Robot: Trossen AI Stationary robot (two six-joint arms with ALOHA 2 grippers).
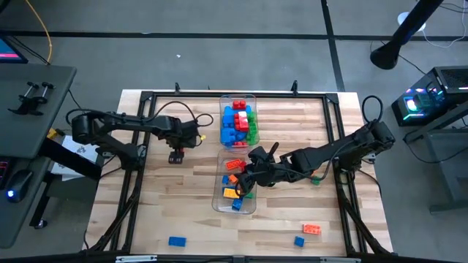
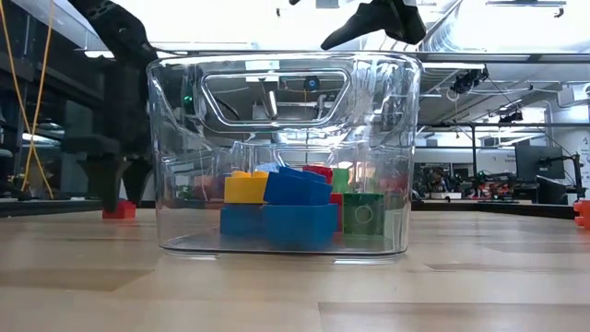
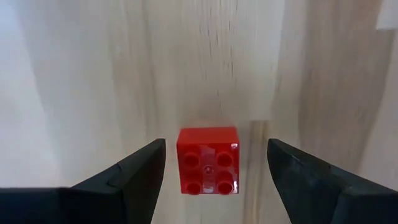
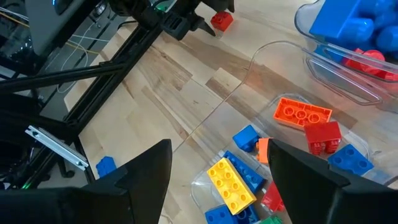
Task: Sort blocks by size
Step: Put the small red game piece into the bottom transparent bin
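Red square block lies on the wooden table between my left gripper's spread fingers, left of the clear bins, while my right gripper hovers open over the nearer bin's mixed blocks.

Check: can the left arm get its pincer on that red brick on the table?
Probably yes. The left pincer is open directly over the red brick, one finger each side, with only bare table around it.
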